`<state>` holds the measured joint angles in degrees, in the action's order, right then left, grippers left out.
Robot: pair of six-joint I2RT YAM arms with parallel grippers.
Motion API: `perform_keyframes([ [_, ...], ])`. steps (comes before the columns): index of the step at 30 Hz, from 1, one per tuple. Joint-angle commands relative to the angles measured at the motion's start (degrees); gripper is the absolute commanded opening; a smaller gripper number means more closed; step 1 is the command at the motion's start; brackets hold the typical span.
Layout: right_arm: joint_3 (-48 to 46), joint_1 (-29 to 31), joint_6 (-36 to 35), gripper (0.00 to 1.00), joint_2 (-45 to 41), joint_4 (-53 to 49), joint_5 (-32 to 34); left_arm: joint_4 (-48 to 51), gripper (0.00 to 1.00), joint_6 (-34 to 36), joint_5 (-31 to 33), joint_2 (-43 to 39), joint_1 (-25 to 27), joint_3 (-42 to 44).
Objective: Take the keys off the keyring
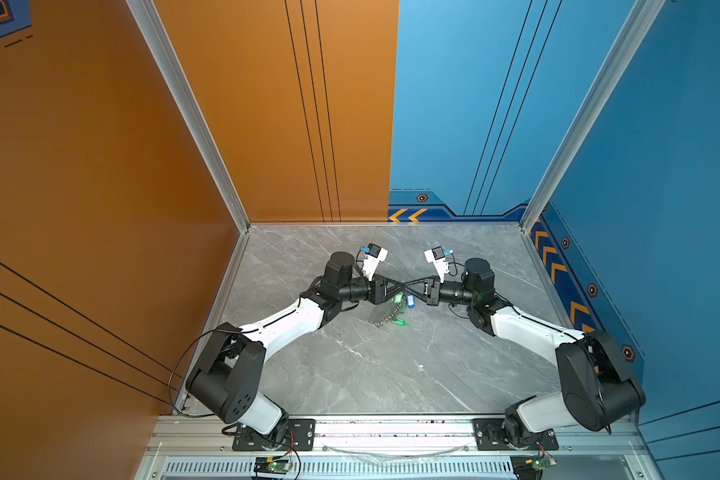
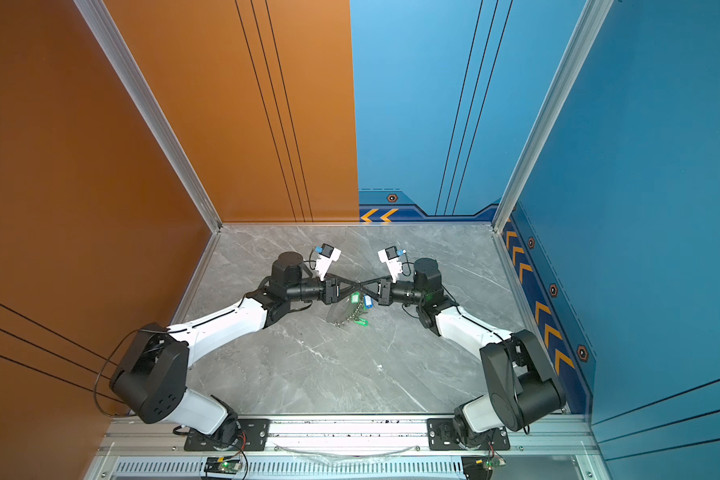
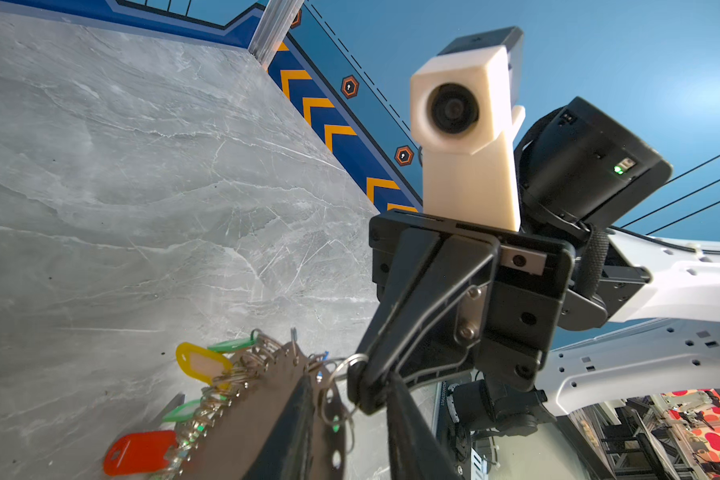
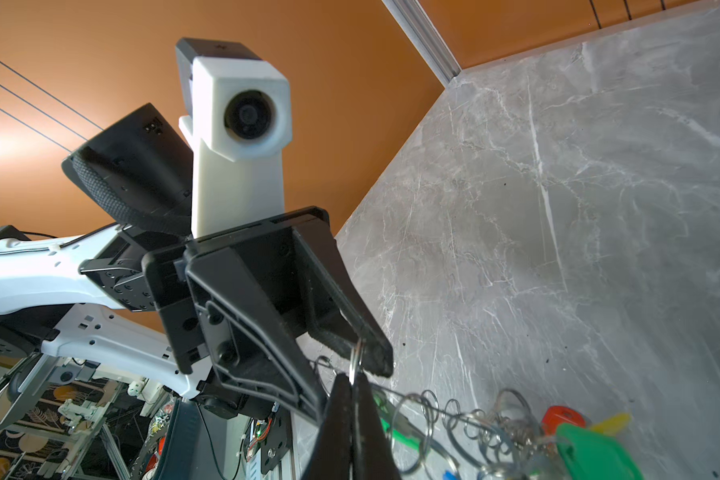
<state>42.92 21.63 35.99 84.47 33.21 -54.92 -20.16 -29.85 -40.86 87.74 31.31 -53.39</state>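
The keyring [image 1: 381,314], a flat brownish plate fringed with small silver rings, hangs tilted under both grippers at mid-table. The keys' tags dangle from it: green [image 1: 398,298], blue [image 1: 410,301], and in the left wrist view yellow [image 3: 200,361] and red [image 3: 140,451]. My right gripper [image 4: 352,380] is shut on one small silver ring [image 4: 356,353] at the plate's edge. My left gripper [image 3: 346,386] meets it tip to tip [image 1: 406,286]. Its jaws stand partly apart, straddling the keyring's [image 3: 262,411] edge, one finger [image 3: 300,419] lying over the plate.
The grey marble table [image 1: 350,374] is walled by an orange panel [image 1: 100,187] on the left and blue panels [image 1: 661,208] at the back and right. An aluminium rail [image 1: 391,432] with both arm bases runs along the front edge.
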Motion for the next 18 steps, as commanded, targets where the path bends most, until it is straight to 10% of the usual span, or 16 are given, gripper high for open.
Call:
perform_keyframes([
  [1,2.1,0.7,0.8,0.00,0.2,4.5,-1.3,-1.7,0.24,-0.2,-0.1,0.6,0.5,-1.5],
  [18,2.0,0.5,0.8,0.00,0.5,4.4,-1.1,-3.1,0.28,-1.5,1.5,-3.9,-0.5,1.5],
])
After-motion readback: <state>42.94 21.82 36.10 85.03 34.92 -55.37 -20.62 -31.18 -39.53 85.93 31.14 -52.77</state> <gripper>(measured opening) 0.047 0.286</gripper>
